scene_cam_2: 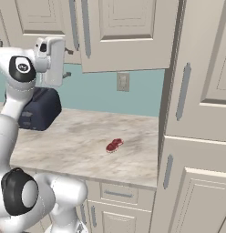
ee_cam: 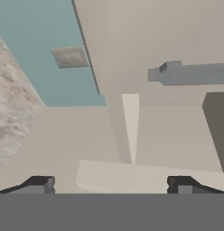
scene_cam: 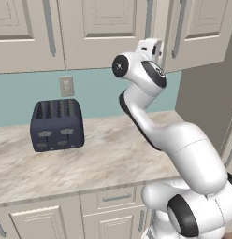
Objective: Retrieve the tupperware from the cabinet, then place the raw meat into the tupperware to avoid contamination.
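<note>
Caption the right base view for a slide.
Raw meat lies on the marble counter; open claw raised toward the partly open cabinet.

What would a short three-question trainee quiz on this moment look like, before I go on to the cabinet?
1. True or false: the cabinet doors are shut.
2. What lies on the counter nearest the tall unit? A) raw meat B) toaster C) bowl
3. Fill in: the gripper is ___, its tips holding nothing.

Key:
1. False.
2. A: the raw meat lies there; the toaster stands by the backsplash.
3. open.
</note>
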